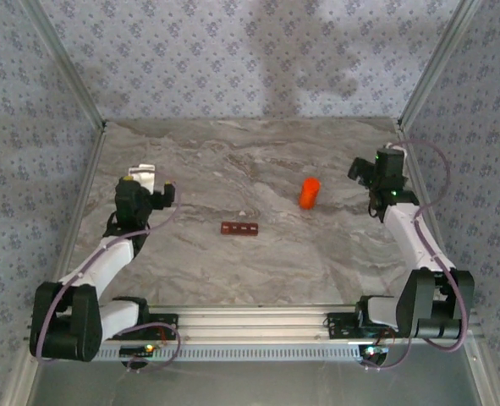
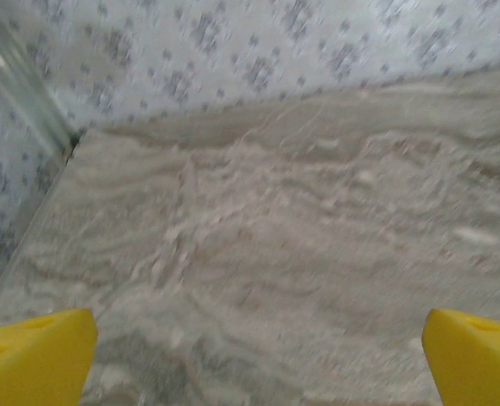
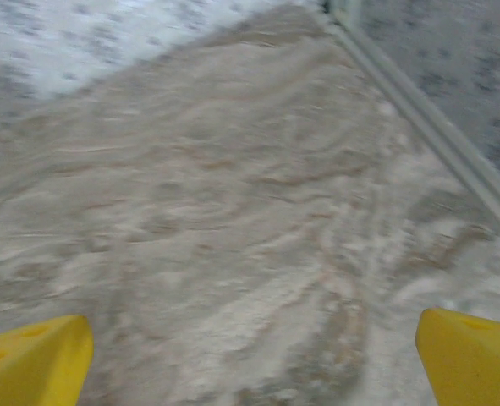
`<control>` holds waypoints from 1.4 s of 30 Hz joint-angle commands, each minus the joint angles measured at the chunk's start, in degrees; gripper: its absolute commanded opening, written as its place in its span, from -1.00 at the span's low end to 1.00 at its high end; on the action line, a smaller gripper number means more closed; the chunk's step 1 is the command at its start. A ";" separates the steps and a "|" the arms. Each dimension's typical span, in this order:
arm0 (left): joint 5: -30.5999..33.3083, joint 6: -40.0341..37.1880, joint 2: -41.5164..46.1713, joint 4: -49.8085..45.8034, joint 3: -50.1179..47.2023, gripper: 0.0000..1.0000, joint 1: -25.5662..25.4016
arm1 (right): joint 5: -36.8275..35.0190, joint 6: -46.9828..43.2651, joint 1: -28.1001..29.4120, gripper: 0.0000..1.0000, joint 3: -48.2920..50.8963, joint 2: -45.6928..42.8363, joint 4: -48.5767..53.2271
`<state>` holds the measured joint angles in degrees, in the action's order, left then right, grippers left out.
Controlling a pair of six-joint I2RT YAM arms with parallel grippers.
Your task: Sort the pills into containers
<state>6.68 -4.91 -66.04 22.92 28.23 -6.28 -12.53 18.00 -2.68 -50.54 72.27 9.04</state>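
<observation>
- Fingers first: the left fingers (image 2: pixel 31 359) are spread wide. Their yellow tips sit in the two bottom corners of the left wrist view, with nothing between them but bare marbled surface (image 2: pixel 258 254).
- Same story on the other side: the right fingers (image 3: pixel 30 359) stand well apart, one yellow tip in each lower corner of the right wrist view, over bare grey-brown stone pattern.
- From above, the left arm (image 1: pixel 106 254) reaches up the left side of the surface, its wrist close to the left wall and well apart from the task's things.
- The right arm (image 1: pixel 414 233) mirrors it, wrist up near the right wall, to the right of the orange bottle (image 1: pixel 309 192) and clear of it.
- And there's the container strip (image 1: pixel 239 228): dark red-brown, square compartments in a row, lying flat near the middle of the surface with its long side running left to right. It sits between the two arms, and neither touches it.
- The orange bottle lies beyond the strip and to its right, near but not touching; I can't tell whether it is upright or on its side.
- Pills are too small to pick out from the top view, and what sits in the compartments can't be made out.
- Patterned walls (image 1: pixel 233 51) close in the surface at the back and on both sides.
</observation>
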 commanded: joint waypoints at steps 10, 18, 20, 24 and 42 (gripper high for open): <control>-4.61 1.40 -15.30 29.11 -10.63 0.96 3.59 | -6.34 -10.15 -3.41 0.99 23.15 0.69 -34.10; -11.68 2.70 -21.48 28.71 -7.42 0.96 6.98 | 3.62 -15.84 0.10 0.99 35.02 12.08 -65.88; -12.85 3.30 -21.45 25.43 -5.87 0.96 7.86 | 3.79 -17.58 1.40 0.99 34.71 17.38 -72.04; -13.93 4.83 -21.90 24.69 -5.01 0.96 9.14 | 6.37 -18.00 1.21 0.99 29.45 15.95 -59.63; -12.07 5.69 -21.94 23.93 -4.64 0.96 9.41 | 8.50 -18.70 1.00 0.99 28.57 15.54 -57.25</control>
<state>-4.93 0.10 -87.55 46.48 22.61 3.01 -6.39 -0.49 -0.54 -20.84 88.14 -49.06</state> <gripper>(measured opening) 0.980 0.996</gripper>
